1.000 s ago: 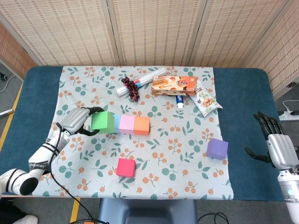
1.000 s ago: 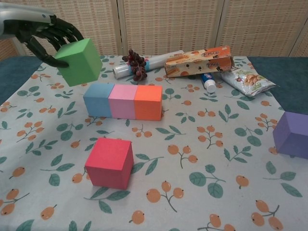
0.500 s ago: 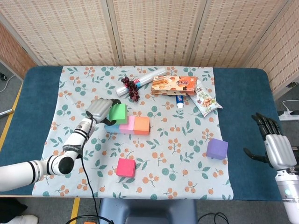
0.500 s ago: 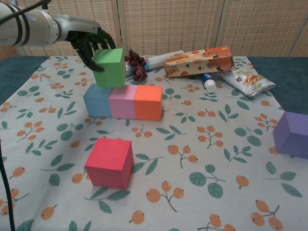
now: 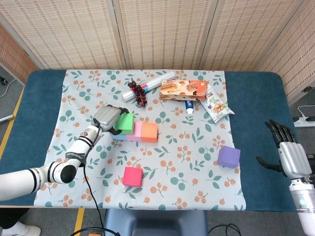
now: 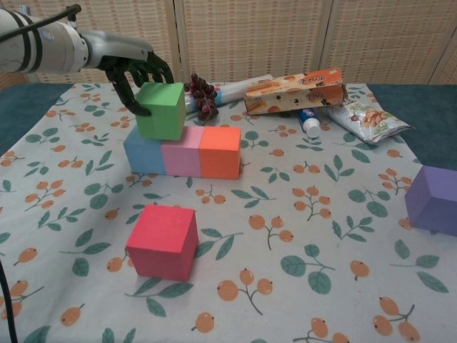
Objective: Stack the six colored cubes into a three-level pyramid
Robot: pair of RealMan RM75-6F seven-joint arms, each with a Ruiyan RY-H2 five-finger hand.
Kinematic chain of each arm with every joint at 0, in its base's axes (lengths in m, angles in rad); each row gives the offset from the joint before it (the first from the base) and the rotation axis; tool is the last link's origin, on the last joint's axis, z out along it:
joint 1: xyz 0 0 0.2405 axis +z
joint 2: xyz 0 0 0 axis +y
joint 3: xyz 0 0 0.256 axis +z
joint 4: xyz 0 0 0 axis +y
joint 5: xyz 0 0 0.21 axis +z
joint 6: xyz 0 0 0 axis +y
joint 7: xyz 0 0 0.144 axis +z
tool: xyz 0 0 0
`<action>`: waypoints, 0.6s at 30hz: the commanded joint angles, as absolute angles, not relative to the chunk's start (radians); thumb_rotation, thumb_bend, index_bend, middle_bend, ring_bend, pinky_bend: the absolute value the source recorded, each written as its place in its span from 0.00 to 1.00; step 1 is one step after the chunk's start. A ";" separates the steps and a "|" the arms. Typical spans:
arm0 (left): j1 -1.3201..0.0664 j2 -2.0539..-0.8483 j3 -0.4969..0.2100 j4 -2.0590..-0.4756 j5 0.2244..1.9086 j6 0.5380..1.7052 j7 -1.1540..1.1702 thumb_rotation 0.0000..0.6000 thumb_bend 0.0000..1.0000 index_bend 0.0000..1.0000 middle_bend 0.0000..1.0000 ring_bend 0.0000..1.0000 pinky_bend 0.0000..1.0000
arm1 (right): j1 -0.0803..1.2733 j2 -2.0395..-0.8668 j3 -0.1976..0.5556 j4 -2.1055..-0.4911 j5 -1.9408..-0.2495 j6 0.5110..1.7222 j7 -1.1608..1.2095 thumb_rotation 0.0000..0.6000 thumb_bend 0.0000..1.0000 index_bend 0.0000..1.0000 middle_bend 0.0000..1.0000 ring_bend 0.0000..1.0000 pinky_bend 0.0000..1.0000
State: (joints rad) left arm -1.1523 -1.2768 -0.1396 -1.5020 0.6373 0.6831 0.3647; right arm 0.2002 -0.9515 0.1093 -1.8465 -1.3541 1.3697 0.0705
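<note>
My left hand (image 6: 136,71) gripping green cube (image 6: 161,111) atop blue cube (image 6: 145,153) & pink cube (image 6: 183,155), my right hand (image 5: 289,153) w/ fingers spread, holding nothing

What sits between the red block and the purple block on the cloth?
Nothing: between the red block and the purple block there is only bare flowered cloth, plain in the chest view and confirmed by the head view.

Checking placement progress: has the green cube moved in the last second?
Yes. The green cube, held by the left hand, came rightward and down onto the blue cube in the chest view.
</note>
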 commanded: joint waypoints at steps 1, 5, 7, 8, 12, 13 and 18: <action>-1.155 -1.279 -0.140 -1.500 0.638 0.676 0.357 1.00 0.33 0.35 0.41 0.33 0.22 | 0.199 -0.952 0.112 -1.847 -1.352 1.369 0.069 1.00 0.11 0.00 0.01 0.00 0.00; -1.160 -1.286 -0.139 -1.489 0.646 0.660 0.345 1.00 0.33 0.35 0.41 0.33 0.22 | 0.197 -0.952 0.115 -1.848 -1.347 1.366 0.065 1.00 0.10 0.00 0.01 0.00 0.00; -1.162 -1.289 -0.137 -1.481 0.651 0.653 0.341 1.00 0.33 0.35 0.40 0.33 0.22 | 0.196 -0.951 0.117 -1.849 -1.344 1.365 0.065 1.00 0.10 0.00 0.01 0.00 0.00; -1.163 -1.290 -0.136 -1.478 0.652 0.650 0.339 1.00 0.33 0.35 0.40 0.33 0.22 | 0.195 -0.951 0.118 -1.849 -1.343 1.365 0.064 1.00 0.10 0.00 0.01 0.00 0.00; -1.165 -1.292 -0.132 -1.466 0.657 0.645 0.331 1.00 0.33 0.35 0.40 0.33 0.22 | 0.193 -0.951 0.120 -1.848 -1.341 1.363 0.064 1.00 0.10 0.00 0.01 0.00 0.00; -1.165 -1.292 -0.130 -1.464 0.658 0.644 0.328 1.00 0.33 0.35 0.40 0.33 0.22 | 0.193 -0.951 0.121 -1.848 -1.340 1.361 0.063 1.00 0.10 0.00 0.01 0.00 0.00; -1.163 -1.289 -0.126 -1.459 0.664 0.637 0.317 1.00 0.33 0.35 0.40 0.33 0.22 | 0.194 -0.953 0.125 -1.848 -1.338 1.357 0.060 1.00 0.10 0.00 0.01 0.00 0.00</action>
State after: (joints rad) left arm -1.1634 -1.2895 -0.1266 -1.4596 0.6633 0.6379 0.3178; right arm 0.1941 -0.9533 0.1249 -1.8477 -1.3381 1.3571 0.0604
